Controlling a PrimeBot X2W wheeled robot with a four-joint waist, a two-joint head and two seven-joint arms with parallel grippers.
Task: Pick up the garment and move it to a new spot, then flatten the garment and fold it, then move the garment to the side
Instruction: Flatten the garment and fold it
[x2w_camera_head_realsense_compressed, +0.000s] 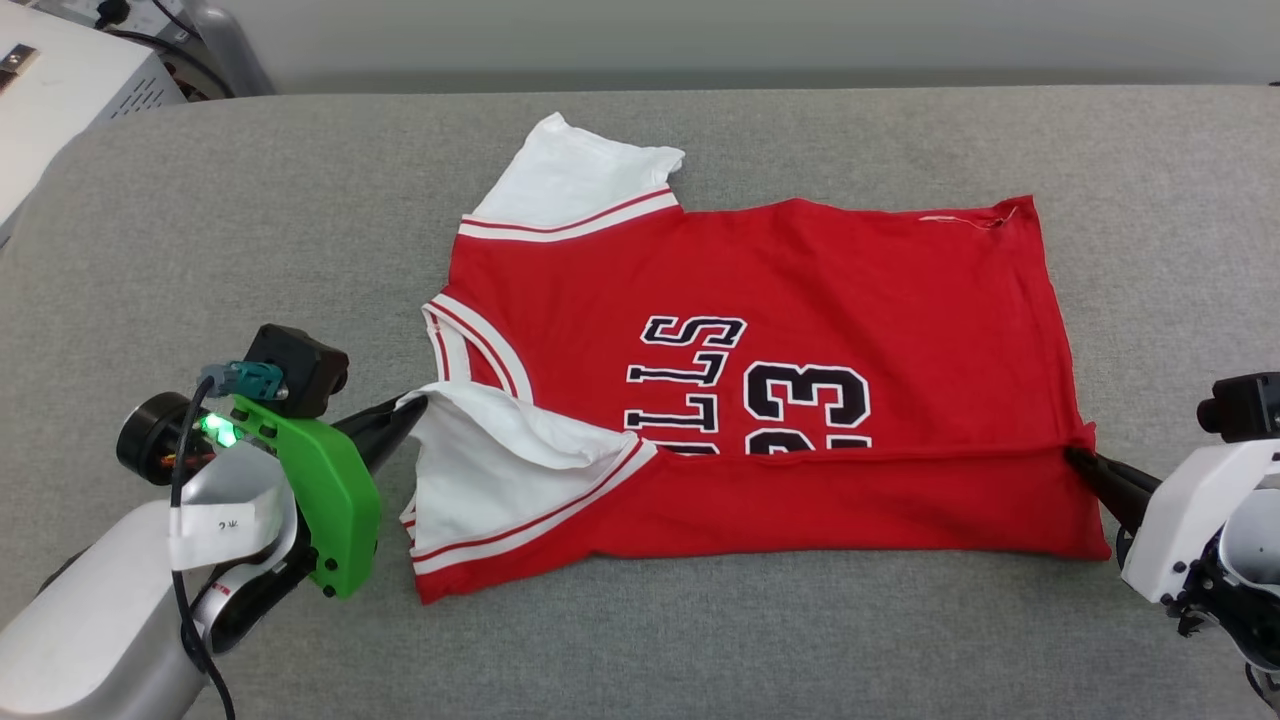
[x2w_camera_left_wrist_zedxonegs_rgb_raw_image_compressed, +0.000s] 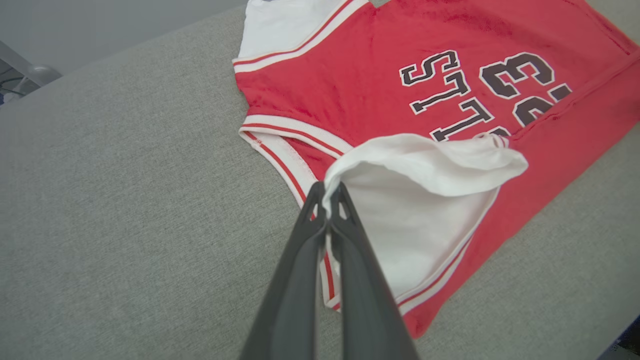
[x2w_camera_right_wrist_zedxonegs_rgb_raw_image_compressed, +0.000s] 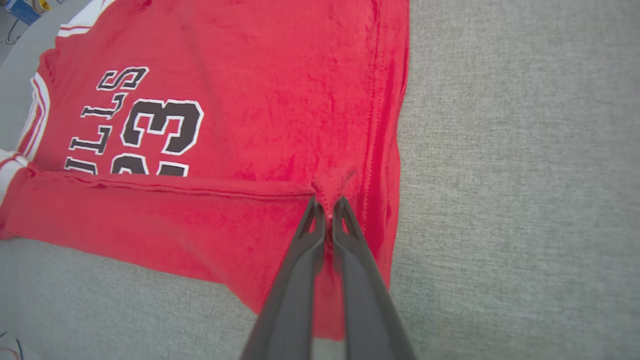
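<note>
Left gripper (x2w_camera_left_wrist_zedxonegs_rgb_raw_image_compressed: 330, 194): we found its fingers pressed together on the edge of the near white sleeve (x2w_camera_head_realsense_compressed: 500, 465), which stood lifted and loosely curled.

Right gripper (x2w_camera_right_wrist_zedxonegs_rgb_raw_image_compressed: 327, 206): closed likewise, pinching red cloth at the hem end of the turned-over near strip (x2w_camera_head_realsense_compressed: 850, 500).

Garment (x2w_camera_head_realsense_compressed: 800, 290): it lay mid-surface, print up, with its near long edge folded over the lower letters. We judged a lengthwise fold to be in hand. To do it well, both pinches should travel together, level and taut, so the crease runs straight.

Padded grey surface (x2w_camera_head_realsense_compressed: 250, 230): we noted bare room to both sides. Its far edge lay near the far sleeve (x2w_camera_head_realsense_compressed: 570, 180), leaving little spare that way.
</note>
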